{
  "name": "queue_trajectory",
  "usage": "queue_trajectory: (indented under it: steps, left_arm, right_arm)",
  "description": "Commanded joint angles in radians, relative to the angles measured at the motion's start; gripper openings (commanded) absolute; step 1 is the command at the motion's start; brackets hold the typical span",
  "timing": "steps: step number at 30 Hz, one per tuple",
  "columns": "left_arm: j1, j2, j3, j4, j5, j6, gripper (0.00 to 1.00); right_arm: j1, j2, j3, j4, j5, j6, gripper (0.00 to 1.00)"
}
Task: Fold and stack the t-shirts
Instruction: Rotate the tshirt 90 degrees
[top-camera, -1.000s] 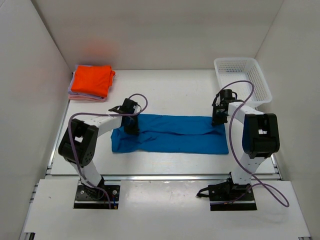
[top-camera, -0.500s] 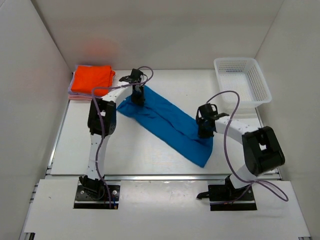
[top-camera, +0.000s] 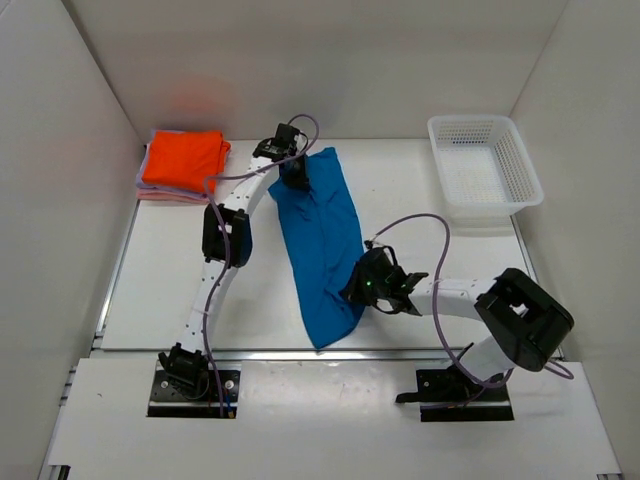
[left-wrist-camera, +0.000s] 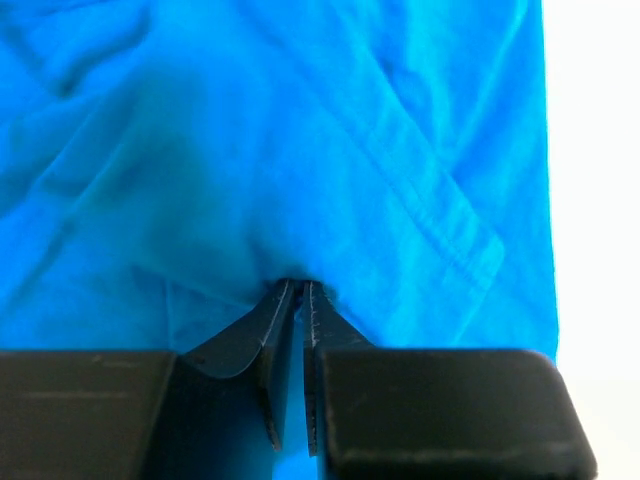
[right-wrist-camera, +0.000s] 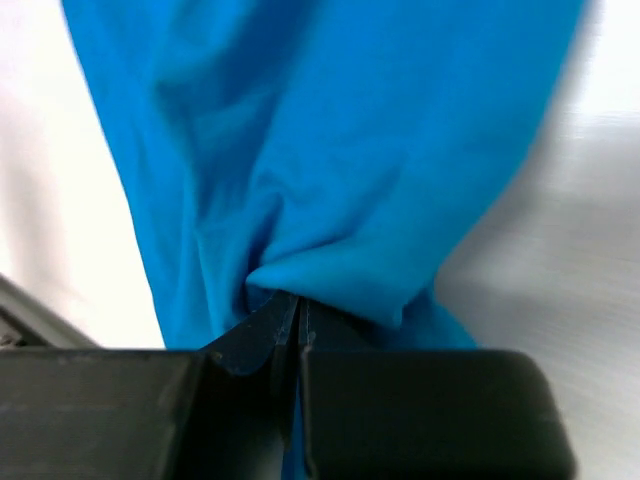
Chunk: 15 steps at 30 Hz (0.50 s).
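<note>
A bright blue t-shirt (top-camera: 320, 235) lies folded into a long strip, running from the table's back centre toward the front edge. My left gripper (top-camera: 297, 172) is shut on the strip's far end (left-wrist-camera: 300, 200), cloth pinched between its tips. My right gripper (top-camera: 358, 288) is shut on the strip's right edge near the front end (right-wrist-camera: 330, 230), where the fabric bunches at its tips. A folded orange t-shirt (top-camera: 183, 159) tops a small stack at the back left, with pale pink cloth (top-camera: 165, 194) showing under it.
A white plastic mesh basket (top-camera: 484, 165) stands at the back right corner. White walls close in the left, right and back sides. The left arm reaches far across the table's left half; the right arm lies low along the front.
Both grippers have swung the blue strip from lying crosswise to running front to back. The left gripper moved to the back, the right one toward the front centre.
</note>
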<state>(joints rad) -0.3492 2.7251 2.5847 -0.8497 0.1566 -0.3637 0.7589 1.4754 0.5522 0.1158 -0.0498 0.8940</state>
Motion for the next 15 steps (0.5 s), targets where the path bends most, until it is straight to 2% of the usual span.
queue_trajectory:
  steps: [1,5,10,15]
  left_arm:
    - [-0.03,0.068,0.09,-0.033,0.046,-0.013,0.22]
    - [-0.01,-0.01,-0.089,0.13,0.037,-0.07,0.22]
    - [0.022,0.047,0.044,0.176,0.058,-0.141,0.23]
    - [0.061,-0.01,-0.049,0.279,0.044,-0.191,0.23]
  right_arm:
    - [0.06,0.051,-0.026,0.062,0.013,0.048,0.0]
    - [0.083,0.025,-0.075,0.099,0.019,0.074,0.0]
    - [0.102,-0.058,-0.185,0.221,-0.039,-0.01,0.0]
    - [0.063,-0.21,-0.283,0.185,0.025,0.011,0.0]
